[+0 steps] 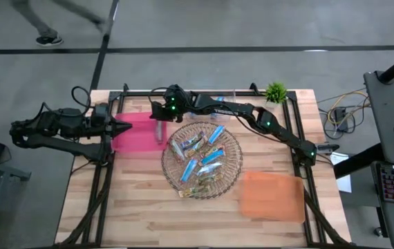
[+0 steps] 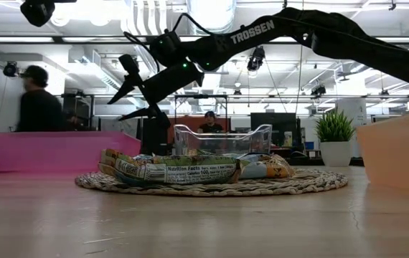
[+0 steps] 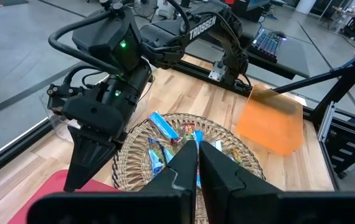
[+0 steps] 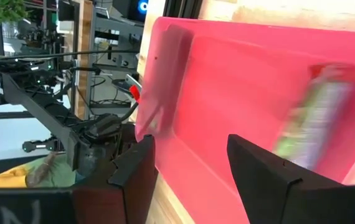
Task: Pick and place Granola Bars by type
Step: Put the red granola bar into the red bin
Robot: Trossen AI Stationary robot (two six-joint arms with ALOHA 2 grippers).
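Observation:
Several granola bars (image 1: 200,158), blue, silvery and green-brown, lie heaped on a round wicker tray (image 1: 233,181) at mid-table. My right gripper (image 4: 190,143) stands open above the pink bin (image 1: 136,138), nothing between its fingers. One green-wrapped bar (image 4: 317,121) shows blurred inside that bin, beyond the fingers. In the low view the right gripper (image 2: 120,107) is well above the table. My left gripper (image 3: 197,152) is shut and waits at the pink bin's left end (image 1: 126,126).
An orange bin (image 1: 273,196) stands at the near right. A clear bin (image 2: 222,138) stands behind the tray, and a small potted plant (image 1: 276,91) at the far right corner. A person (image 2: 38,107) is in the room beyond the table.

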